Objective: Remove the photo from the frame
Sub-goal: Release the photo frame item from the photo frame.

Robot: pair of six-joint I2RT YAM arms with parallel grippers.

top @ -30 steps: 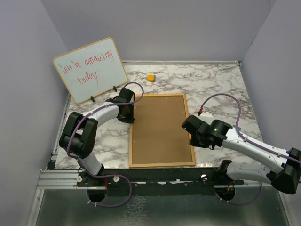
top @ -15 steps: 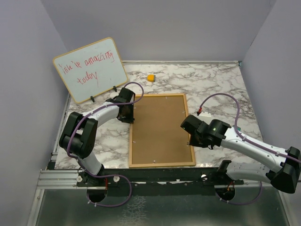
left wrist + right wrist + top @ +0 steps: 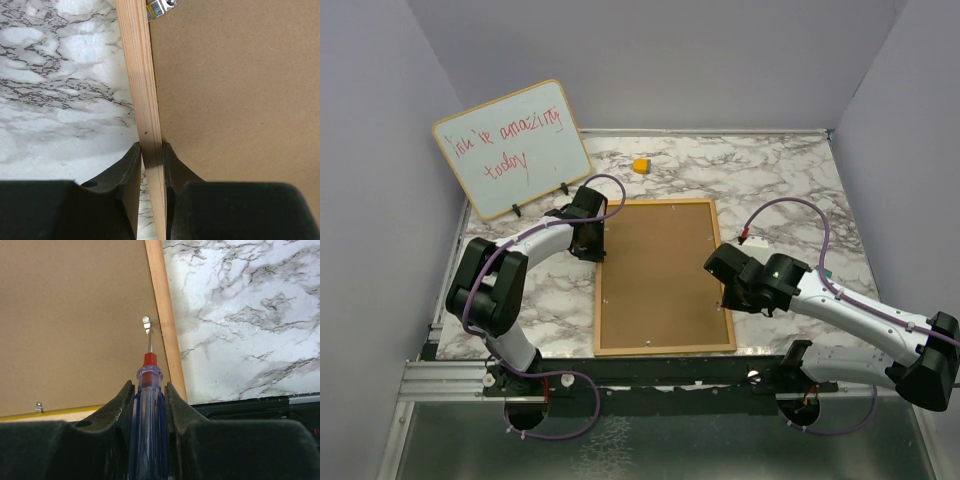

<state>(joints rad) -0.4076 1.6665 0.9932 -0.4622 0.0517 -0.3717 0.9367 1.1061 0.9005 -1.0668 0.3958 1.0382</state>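
Note:
The frame (image 3: 660, 275) lies face down on the marble table, its brown back up inside a thin wooden border. The photo is hidden beneath that back. My left gripper (image 3: 590, 240) is shut on the frame's left border (image 3: 142, 75), one finger on the outside and one on the back board (image 3: 235, 100). My right gripper (image 3: 725, 292) is shut on a blue-handled screwdriver (image 3: 147, 430). The screwdriver's shaft points at a small metal clip (image 3: 146, 322) by the frame's right border (image 3: 162, 305).
A whiteboard (image 3: 510, 150) with red handwriting leans at the back left. A small yellow object (image 3: 640, 165) lies on the table behind the frame. More clips show on the back (image 3: 160, 7) (image 3: 38, 406). The table's near edge (image 3: 250, 407) is close to my right gripper.
My right gripper has edged slightly left with the screwdriver. The left arm and the frame have not moved.

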